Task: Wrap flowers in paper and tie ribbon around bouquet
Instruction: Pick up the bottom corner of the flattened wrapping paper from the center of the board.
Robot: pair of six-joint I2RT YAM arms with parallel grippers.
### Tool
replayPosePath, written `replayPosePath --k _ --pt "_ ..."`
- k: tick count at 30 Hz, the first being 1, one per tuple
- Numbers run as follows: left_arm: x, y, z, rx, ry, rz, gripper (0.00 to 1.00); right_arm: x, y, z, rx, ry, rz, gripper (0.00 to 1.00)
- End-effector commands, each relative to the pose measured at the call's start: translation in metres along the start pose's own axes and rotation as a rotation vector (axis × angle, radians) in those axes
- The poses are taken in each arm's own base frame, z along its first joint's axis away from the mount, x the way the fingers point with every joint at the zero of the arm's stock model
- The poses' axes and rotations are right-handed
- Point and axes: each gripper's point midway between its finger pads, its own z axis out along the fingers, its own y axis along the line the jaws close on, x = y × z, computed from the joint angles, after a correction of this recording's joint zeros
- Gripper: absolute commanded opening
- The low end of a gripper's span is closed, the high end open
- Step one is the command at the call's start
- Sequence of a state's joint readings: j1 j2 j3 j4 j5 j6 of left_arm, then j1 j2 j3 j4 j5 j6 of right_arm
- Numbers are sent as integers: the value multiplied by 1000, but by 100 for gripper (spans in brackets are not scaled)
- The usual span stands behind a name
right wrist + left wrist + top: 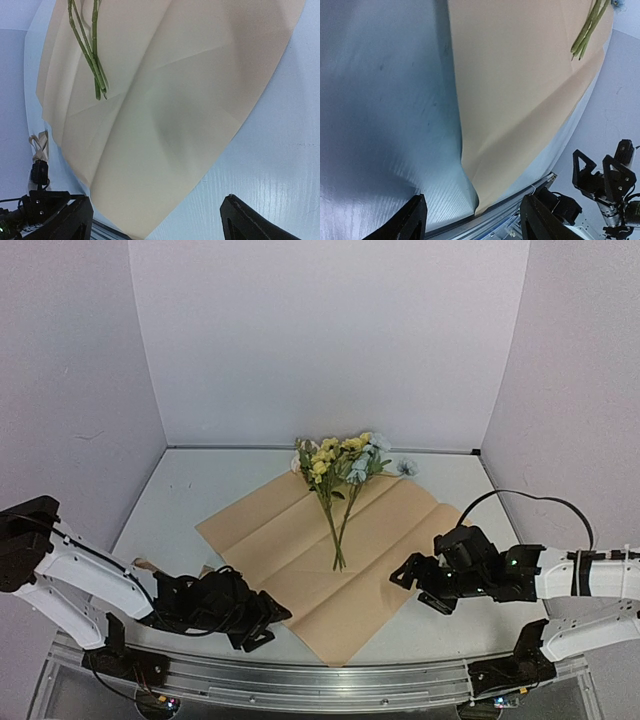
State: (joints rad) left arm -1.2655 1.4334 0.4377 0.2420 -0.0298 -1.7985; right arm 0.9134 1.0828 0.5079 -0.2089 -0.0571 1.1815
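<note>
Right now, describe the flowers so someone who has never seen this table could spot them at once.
Find the big tan paper, laid like a diamond. The flowers lie across its far corner, thin green stems reaching its centre. They are the only thing with yellow and pale blue blooms.

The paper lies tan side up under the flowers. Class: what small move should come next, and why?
Probably the left end effector should ease down and close on the near corner of the paper. It and the right end effector are open and empty, the flowers lie on the sheet, and in the left wrist view that corner sits between its fingers, ready to fold over them.
</note>
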Motion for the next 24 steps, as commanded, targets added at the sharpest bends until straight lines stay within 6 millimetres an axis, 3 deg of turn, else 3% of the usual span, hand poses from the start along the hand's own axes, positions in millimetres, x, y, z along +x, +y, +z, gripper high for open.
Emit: replayPosePath --k 1,7,10,24 --pt "28 -16 12 53 29 -134 66 -14 19 -8 -51 -66 -15 91" --pt "52 -15 44 118 109 -186 59 -19 27 -14 -78 -86 -11 91" --pt "53 -16 50 152 107 -202 52 -19 28 -16 -82 -87 -16 91" --pt "44 -74 20 252 12 -24 19 -23 26 -25 -56 -103 -75 91"
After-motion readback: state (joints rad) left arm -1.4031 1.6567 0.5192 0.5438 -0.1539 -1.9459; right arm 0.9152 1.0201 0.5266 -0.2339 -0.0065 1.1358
